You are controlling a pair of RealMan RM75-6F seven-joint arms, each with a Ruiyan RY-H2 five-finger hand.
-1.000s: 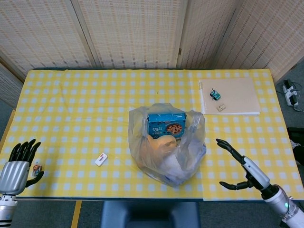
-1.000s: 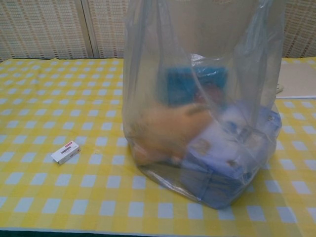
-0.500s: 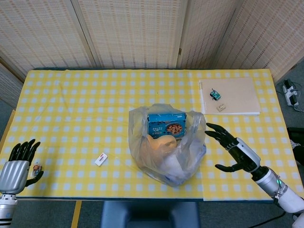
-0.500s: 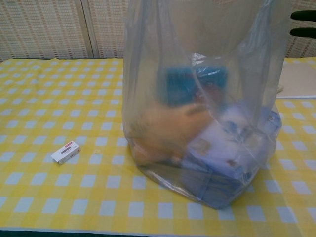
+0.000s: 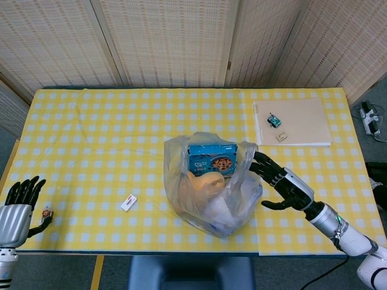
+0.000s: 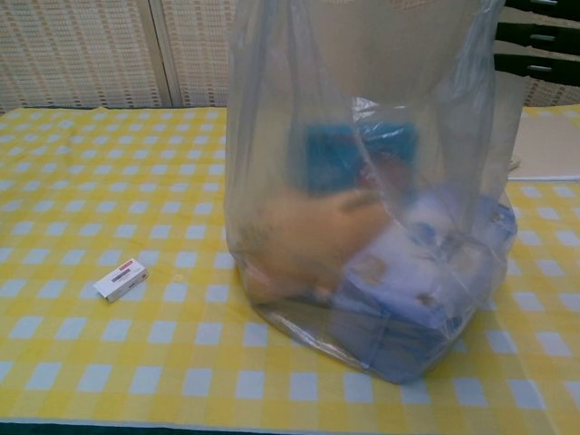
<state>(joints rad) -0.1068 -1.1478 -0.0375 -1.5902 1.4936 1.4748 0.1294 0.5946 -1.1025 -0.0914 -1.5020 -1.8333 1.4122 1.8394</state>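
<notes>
A clear plastic bag (image 5: 213, 184) stands in the middle of the yellow checked table (image 5: 109, 145). Inside it are a blue cookie box (image 5: 211, 158), an orange round item (image 5: 205, 184) and other packets; the chest view shows the bag (image 6: 362, 208) close up. My right hand (image 5: 283, 185) is spread, its fingertips at the bag's right handle, holding nothing; its dark fingers (image 6: 535, 41) show at the top right of the chest view. My left hand (image 5: 17, 208) hangs at the table's front left corner with its fingers apart, beside a tiny bottle (image 5: 45, 212).
A small white box (image 5: 129, 202) lies left of the bag, also in the chest view as the white box (image 6: 120, 278). A beige board (image 5: 302, 130) at the back right carries a small teal toy (image 5: 274, 121) and a tiny tan block (image 5: 281, 136).
My right hand has moved left from the table's front right up to the bag's right handle. My left hand has barely moved, still beside the tiny bottle.
</notes>
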